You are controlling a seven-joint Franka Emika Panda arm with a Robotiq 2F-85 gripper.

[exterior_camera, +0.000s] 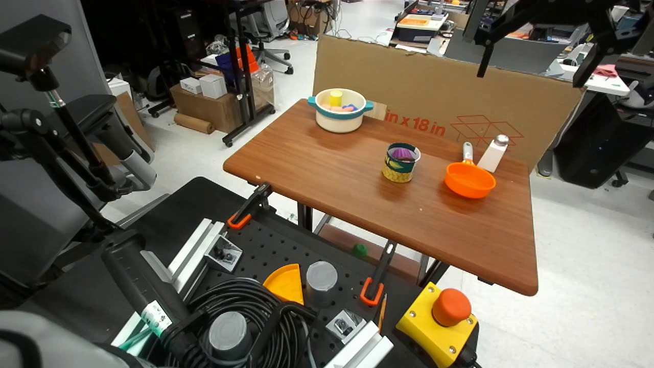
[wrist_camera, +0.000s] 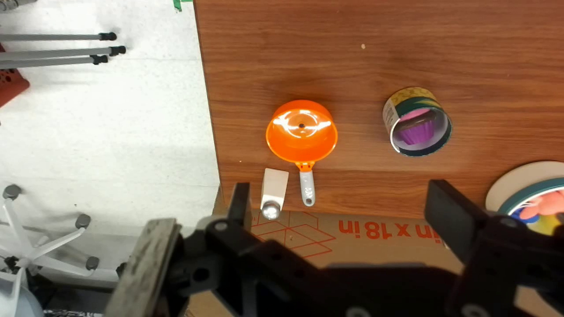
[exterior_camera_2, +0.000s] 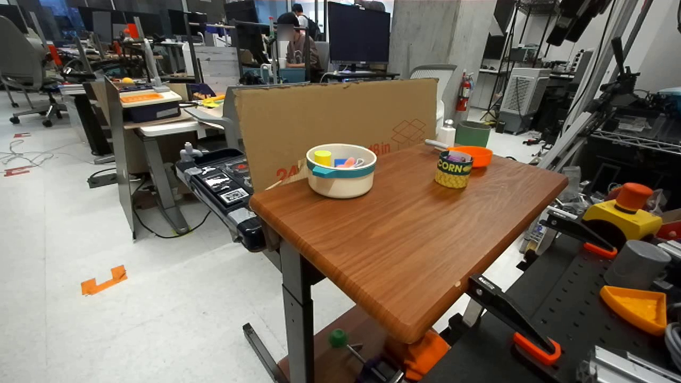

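Observation:
My gripper (wrist_camera: 340, 189) stands wide open with nothing between its fingers, high above the table. In an exterior view the gripper (exterior_camera: 530, 79) hangs in front of the cardboard at the upper right. An orange pan (wrist_camera: 301, 132) with a grey handle lies on the table, and a white shaker (wrist_camera: 274, 187) with a silver cap stands beside that handle. To the pan's side is a corn can (exterior_camera: 399, 163) holding a purple-cupped cupcake (wrist_camera: 416, 127). A cream pot (exterior_camera_2: 340, 183) with a teal band contains a yellow piece (exterior_camera_2: 322, 157) and other small colourful pieces.
A tall cardboard sheet (exterior_camera: 424, 92) rises along one long edge of the brown table (exterior_camera: 327, 174). Along the opposite edge is a black pegboard bench with clamps (exterior_camera: 374, 286), coiled cable (exterior_camera: 245, 301) and a yellow box with a red button (exterior_camera: 452, 306).

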